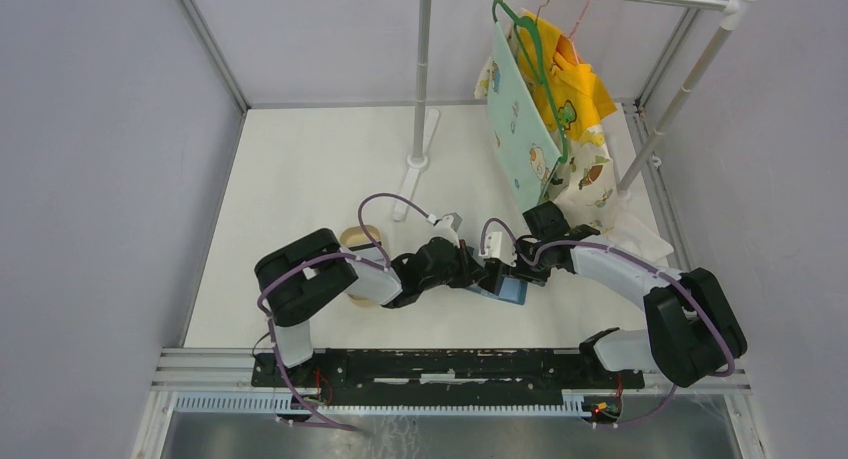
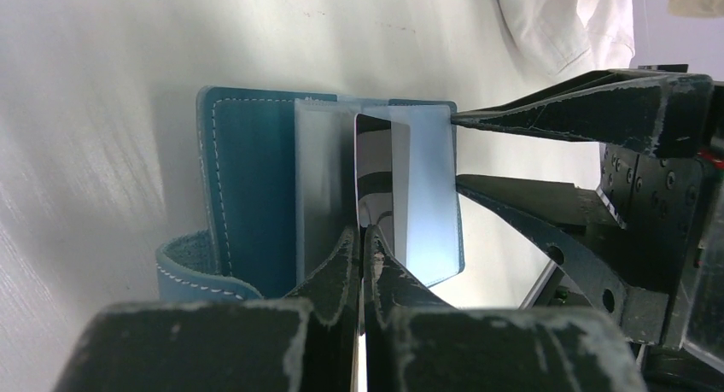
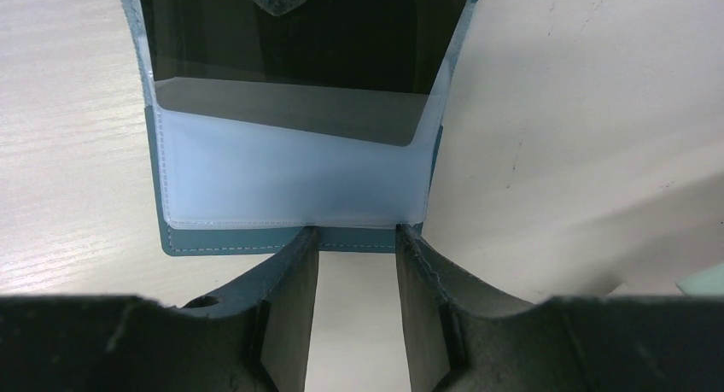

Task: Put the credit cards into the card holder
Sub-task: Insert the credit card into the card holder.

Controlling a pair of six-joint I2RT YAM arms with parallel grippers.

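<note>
The teal-blue card holder (image 1: 512, 291) lies open on the table between my two grippers. In the left wrist view the card holder (image 2: 252, 178) shows its clear sleeves, and my left gripper (image 2: 362, 234) is shut on a dark credit card (image 2: 373, 153) held edge-on, its far end inside a sleeve. In the right wrist view the dark card (image 3: 299, 59) sits partly in the clear sleeve (image 3: 282, 178). My right gripper (image 3: 357, 231) is open, its fingertips at the card holder's near edge (image 3: 222, 242). Other cards are out of view.
A tan oval tray (image 1: 355, 241) stands partly under the left arm. A clothes rack with hung garments (image 1: 545, 99) stands at the back right, its pole base (image 1: 418, 161) behind the grippers. A white cloth (image 1: 640, 239) lies at the right.
</note>
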